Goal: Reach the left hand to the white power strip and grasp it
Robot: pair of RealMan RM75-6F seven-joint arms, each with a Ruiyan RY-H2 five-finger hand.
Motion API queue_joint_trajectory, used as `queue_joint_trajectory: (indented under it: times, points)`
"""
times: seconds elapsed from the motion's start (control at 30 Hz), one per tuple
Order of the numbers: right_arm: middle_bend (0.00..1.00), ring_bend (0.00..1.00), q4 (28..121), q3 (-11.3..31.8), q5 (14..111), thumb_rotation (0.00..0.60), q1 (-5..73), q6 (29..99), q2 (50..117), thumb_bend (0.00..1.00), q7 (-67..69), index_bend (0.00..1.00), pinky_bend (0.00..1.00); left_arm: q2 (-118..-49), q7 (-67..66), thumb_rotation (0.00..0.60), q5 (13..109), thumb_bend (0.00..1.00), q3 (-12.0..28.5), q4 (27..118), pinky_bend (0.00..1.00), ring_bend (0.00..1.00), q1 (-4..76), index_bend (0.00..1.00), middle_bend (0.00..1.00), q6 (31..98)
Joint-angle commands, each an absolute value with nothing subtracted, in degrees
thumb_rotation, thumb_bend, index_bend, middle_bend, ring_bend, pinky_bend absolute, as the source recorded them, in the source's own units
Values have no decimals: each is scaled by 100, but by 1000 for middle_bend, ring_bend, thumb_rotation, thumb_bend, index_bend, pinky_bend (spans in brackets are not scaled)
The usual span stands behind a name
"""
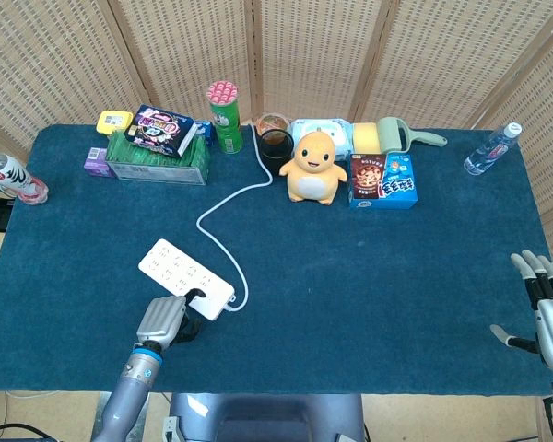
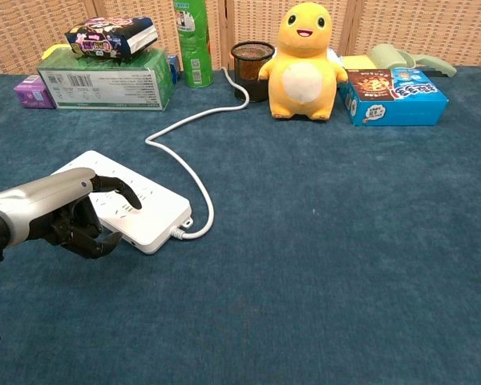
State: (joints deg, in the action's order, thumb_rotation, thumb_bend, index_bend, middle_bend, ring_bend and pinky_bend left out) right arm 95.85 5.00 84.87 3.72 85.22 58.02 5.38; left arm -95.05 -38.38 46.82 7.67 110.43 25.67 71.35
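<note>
The white power strip (image 1: 180, 273) (image 2: 152, 210) lies flat on the blue cloth at the front left, and its white cord (image 1: 229, 198) curls back toward the cup. My left hand (image 1: 166, 320) (image 2: 68, 215) is at the strip's near end. Its fingers (image 2: 127, 192) arch onto the strip's top face, while the thumb curls against the near edge, but the hand does not yet grip that end. My right hand (image 1: 544, 308) hovers at the table's front right edge with its fingers spread and nothing in it; the chest view does not show it.
Along the back stand a green box (image 1: 158, 161) with a snack bag on it, a green can (image 1: 225, 116), a dark cup (image 1: 276, 140), a yellow plush toy (image 1: 313, 168) and a blue cookie box (image 1: 382, 180). Bottles lie at the far left (image 1: 14, 175) and far right (image 1: 491, 149).
</note>
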Motion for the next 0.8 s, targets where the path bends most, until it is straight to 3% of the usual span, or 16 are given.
queue_joint_trajectory:
  times: [0.03, 0.8]
  points:
    - [17, 8, 9582, 497, 8489, 600, 375, 8514, 5804, 0, 536, 24, 0, -9522, -3812, 600, 4680, 504, 759, 11032, 1000, 1000, 2587, 255, 1000, 7145]
    - [17, 8, 9576, 484, 8516, 600, 382, 8511, 5811, 0, 539, 24, 0, -9653, -3654, 600, 4470, 494, 705, 10796, 1000, 1000, 2811, 255, 1000, 7140]
